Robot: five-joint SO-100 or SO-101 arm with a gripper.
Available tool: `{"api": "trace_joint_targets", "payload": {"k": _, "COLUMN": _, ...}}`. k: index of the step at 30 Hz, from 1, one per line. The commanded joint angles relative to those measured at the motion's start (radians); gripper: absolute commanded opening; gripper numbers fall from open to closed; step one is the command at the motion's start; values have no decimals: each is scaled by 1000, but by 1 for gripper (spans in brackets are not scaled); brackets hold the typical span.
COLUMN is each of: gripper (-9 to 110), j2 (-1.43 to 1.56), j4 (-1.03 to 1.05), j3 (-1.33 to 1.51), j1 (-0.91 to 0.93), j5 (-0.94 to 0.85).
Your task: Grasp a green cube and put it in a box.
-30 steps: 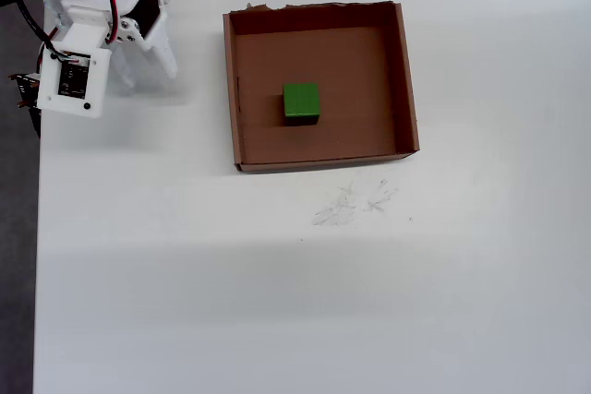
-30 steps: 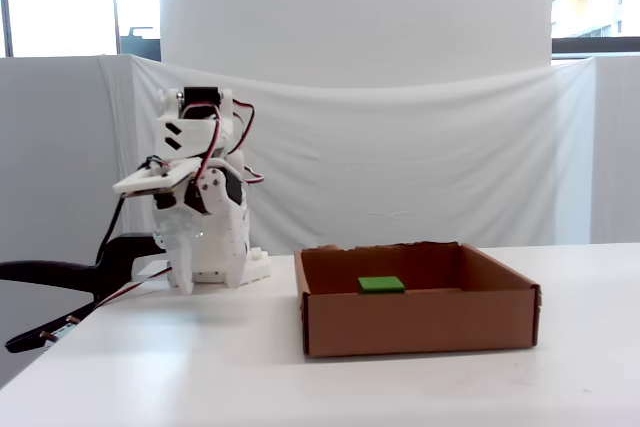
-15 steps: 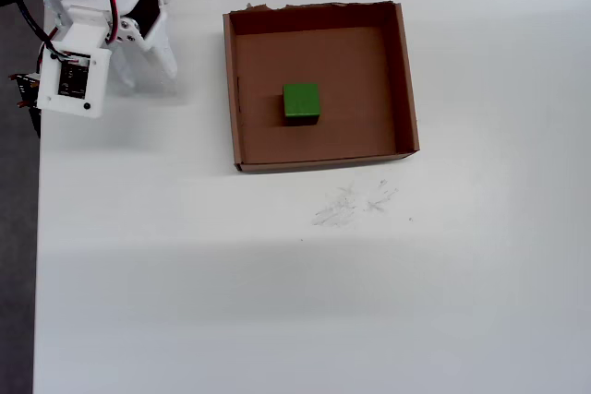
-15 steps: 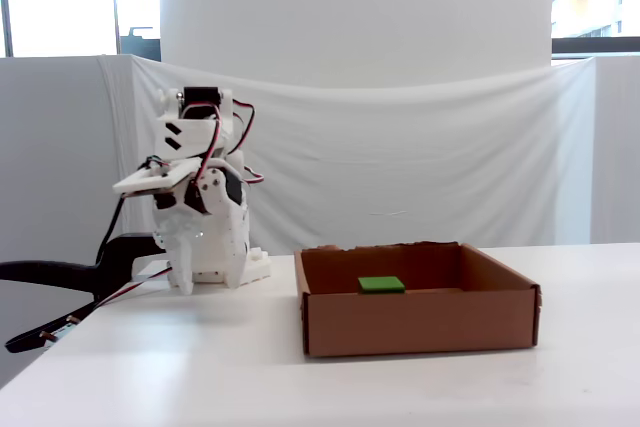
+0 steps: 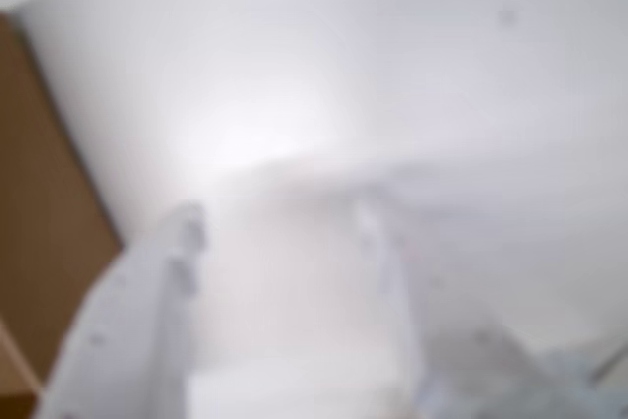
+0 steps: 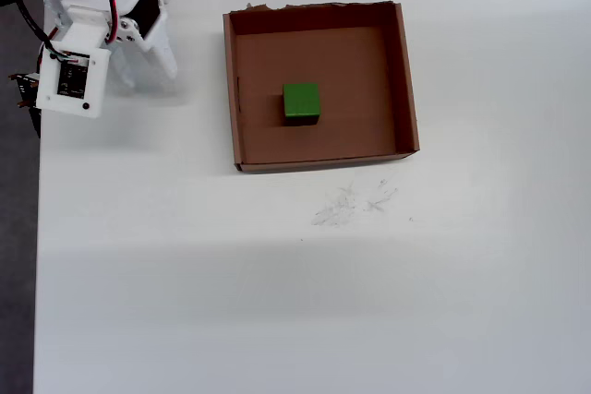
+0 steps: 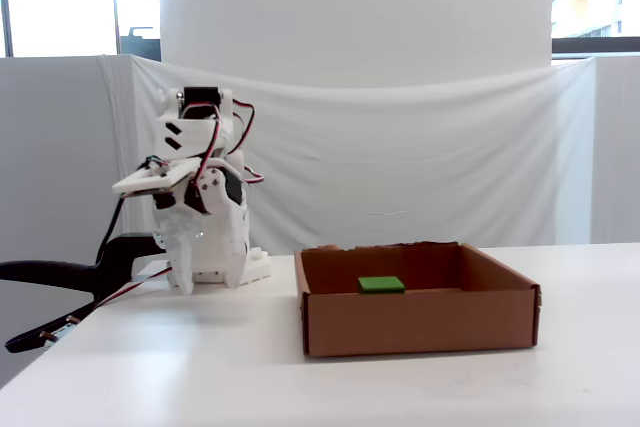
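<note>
The green cube (image 6: 301, 101) rests on the floor of the brown cardboard box (image 6: 407, 80), a little left of its middle in the overhead view. From the side, only the green cube's top (image 7: 381, 284) shows above the box's front wall (image 7: 420, 322). My gripper (image 6: 148, 78) hangs from the folded white arm, left of the box and well apart from it, fingers pointing down at the table (image 7: 210, 283). In the blurred wrist view the gripper (image 5: 280, 218) is open, with only bare white table between its fingers. A strip of the box (image 5: 39, 242) shows at that view's left edge.
The table's left edge (image 6: 37, 256) runs just under the arm's circuit board (image 6: 67, 80). Faint pencil scribbles (image 6: 355, 202) mark the table in front of the box. A black clamp and wires (image 7: 60, 277) stick out left of the arm's base. A white cloth backdrop (image 7: 400, 147) stands behind.
The folded arm's gripper has not moved. The cube and the box have not moved.
</note>
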Motion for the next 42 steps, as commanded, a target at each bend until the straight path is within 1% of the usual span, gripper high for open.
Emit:
{"api": "trace_joint_targets", "payload": {"k": 1, "gripper": 21, "j2": 8, "j4": 2, "j3": -5, "j1": 8, "j5": 6}}
{"api": "trace_joint_targets", "payload": {"k": 42, "gripper": 21, "j2": 8, "j4": 0, "j3": -5, "j1": 8, "j5": 25}}
